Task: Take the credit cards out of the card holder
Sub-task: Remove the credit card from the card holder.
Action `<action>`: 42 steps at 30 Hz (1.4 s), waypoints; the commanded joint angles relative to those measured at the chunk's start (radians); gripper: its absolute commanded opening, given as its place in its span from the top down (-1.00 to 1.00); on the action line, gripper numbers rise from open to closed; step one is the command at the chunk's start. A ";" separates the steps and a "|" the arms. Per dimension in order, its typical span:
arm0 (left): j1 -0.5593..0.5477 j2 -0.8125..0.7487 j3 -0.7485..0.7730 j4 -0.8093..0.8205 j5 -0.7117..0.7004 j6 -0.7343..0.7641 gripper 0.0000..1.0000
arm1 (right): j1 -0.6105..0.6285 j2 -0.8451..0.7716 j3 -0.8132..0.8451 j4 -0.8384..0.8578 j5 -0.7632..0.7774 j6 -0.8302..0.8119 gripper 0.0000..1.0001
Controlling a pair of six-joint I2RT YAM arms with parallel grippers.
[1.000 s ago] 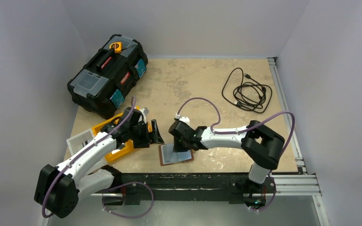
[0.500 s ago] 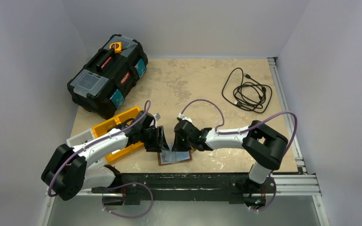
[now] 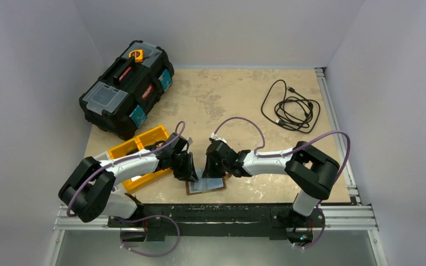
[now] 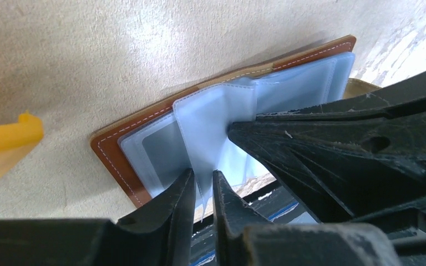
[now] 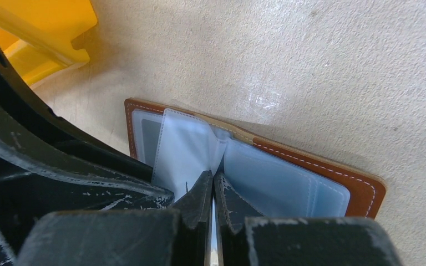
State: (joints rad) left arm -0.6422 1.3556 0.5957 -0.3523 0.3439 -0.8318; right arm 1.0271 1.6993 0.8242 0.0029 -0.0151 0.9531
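At the near edge of the surface point(image 3: 227, 105), about midway between the two arms, the card holder point(image 3: 208, 186) lies open with its brown cover down and its clear sleeves point(image 4: 211, 119) fanned upward. Both arms crowd over it. The left gripper point(image 4: 204, 194) has its jaws a slim gap apart with one sleeve leaf standing between them; I cannot tell whether they pinch it. The right gripper point(image 5: 212, 185) is closed, its tips at the sleeves near the spine, and whether a leaf is caught between them is unclear.

Several things could go wrong. The sleeves are stitched into the holder, so pulling on a leaf rather than on a card would probably lift or drag the whole holder, or strain the plastic at the fold. The two grippers sit nearly touching, so a sideways move could knock them together. The holder is also close to the near edge and could slide off.

One left-hand pocket shows a grey rectangle that may be a card; the other pockets are hard to read. Just left, the orange tray point(image 3: 123, 148) is partly hidden by the left arm, so its contents are unclear. At the far left, a black toolbox point(image 3: 127, 88) sits shut.
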 commanded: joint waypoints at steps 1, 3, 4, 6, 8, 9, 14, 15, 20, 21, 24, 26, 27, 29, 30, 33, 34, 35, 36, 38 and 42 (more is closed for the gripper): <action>-0.010 0.010 -0.009 0.052 -0.009 -0.022 0.78 | -0.006 0.009 -0.037 -0.076 0.028 -0.018 1.00; -0.011 -0.004 -0.011 0.047 -0.016 -0.027 0.95 | -0.005 -0.006 -0.032 -0.078 0.025 -0.024 0.99; -0.011 -0.011 -0.011 0.042 -0.021 -0.029 1.00 | -0.006 -0.014 -0.026 -0.078 0.022 -0.033 0.94; -0.011 -0.032 -0.011 0.034 -0.026 -0.030 1.00 | -0.006 -0.031 -0.005 -0.093 0.023 -0.050 0.80; -0.010 -0.050 -0.010 0.025 -0.028 -0.032 1.00 | -0.005 -0.052 0.025 -0.115 0.026 -0.068 0.63; -0.012 -0.059 -0.010 0.021 -0.028 -0.032 1.00 | -0.005 -0.063 0.039 -0.128 0.029 -0.075 0.54; -0.015 -0.103 0.002 -0.002 -0.029 -0.031 1.00 | -0.006 -0.136 0.099 -0.206 0.072 -0.090 0.12; -0.018 -0.108 0.005 -0.005 -0.030 -0.033 1.00 | -0.006 -0.147 0.108 -0.224 0.082 -0.092 0.05; -0.054 -0.115 0.032 -0.007 -0.033 -0.047 1.00 | -0.013 -0.210 0.122 -0.318 0.168 -0.090 -0.14; -0.067 -0.110 0.040 -0.005 -0.036 -0.054 1.00 | -0.021 -0.225 0.114 -0.331 0.178 -0.087 -0.14; -0.110 -0.076 0.068 0.008 -0.040 -0.075 0.96 | -0.058 -0.289 0.056 -0.347 0.190 -0.079 -0.15; -0.137 -0.043 0.090 0.027 -0.038 -0.093 0.88 | -0.088 -0.342 0.016 -0.355 0.193 -0.079 -0.16; -0.151 -0.024 0.104 0.037 -0.036 -0.100 0.85 | -0.100 -0.364 -0.001 -0.360 0.197 -0.077 -0.17; -0.179 0.016 0.138 0.046 -0.039 -0.109 0.76 | -0.120 -0.405 -0.029 -0.376 0.204 -0.079 -0.19; -0.191 0.039 0.155 0.051 -0.038 -0.113 0.70 | -0.128 -0.422 -0.040 -0.384 0.204 -0.079 -0.19; -0.219 0.104 0.203 0.082 -0.028 -0.130 0.45 | -0.137 -0.462 -0.067 -0.400 0.209 -0.072 -0.20; -0.223 0.126 0.216 0.089 -0.028 -0.133 0.34 | -0.137 -0.473 -0.074 -0.405 0.210 -0.068 -0.20; -0.228 0.147 0.227 0.097 -0.026 -0.137 0.23 | -0.137 -0.483 -0.082 -0.407 0.211 -0.063 -0.20; -0.230 0.168 0.238 0.110 -0.022 -0.139 0.16 | -0.137 -0.493 -0.089 -0.410 0.212 -0.058 -0.20; -0.234 0.210 0.256 0.130 -0.013 -0.147 0.03 | -0.139 -0.507 -0.103 -0.411 0.214 -0.053 -0.21; -0.234 0.268 0.282 0.145 -0.006 -0.157 -0.06 | -0.139 -0.521 -0.109 -0.415 0.210 -0.045 -0.20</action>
State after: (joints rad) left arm -0.8719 1.5887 0.8310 -0.2604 0.3191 -0.9630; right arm 0.8898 1.2045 0.7200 -0.4061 0.1669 0.8871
